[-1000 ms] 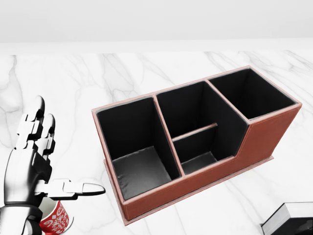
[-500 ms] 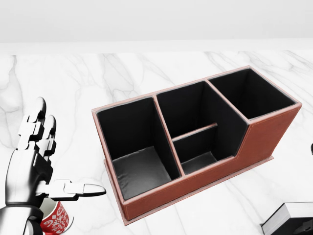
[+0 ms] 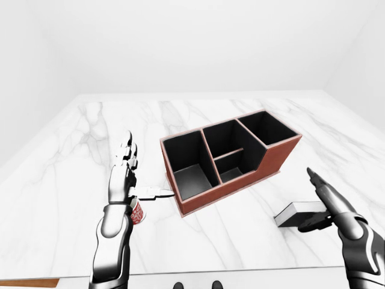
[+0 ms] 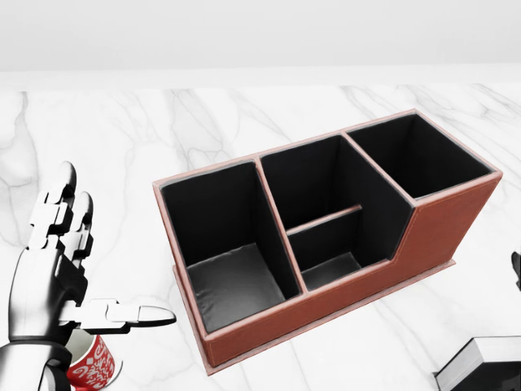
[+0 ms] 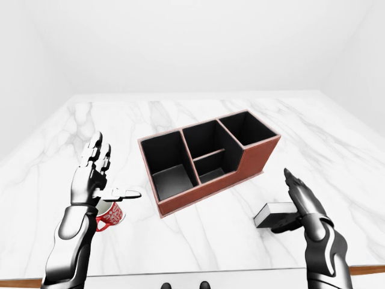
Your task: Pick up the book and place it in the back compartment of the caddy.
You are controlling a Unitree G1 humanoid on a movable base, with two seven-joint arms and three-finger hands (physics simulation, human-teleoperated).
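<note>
The caddy (image 4: 326, 236) sits on the marble table (image 3: 66, 198), its compartments holding nothing. The book (image 5: 274, 214) lies flat toward the lower right, beside the right hand (image 5: 304, 208), which is open. The left hand (image 5: 90, 177), also open, hovers over a red mug (image 5: 109, 214) left of the caddy.

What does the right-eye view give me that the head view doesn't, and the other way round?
Only the right-eye view shows the whole right hand, open, above the book, plus the mug's full body beside the left hand. The head view shows the caddy's compartments larger, including the low divider in the middle one. Both show the caddy, the open left hand, the mug and the marble table.
</note>
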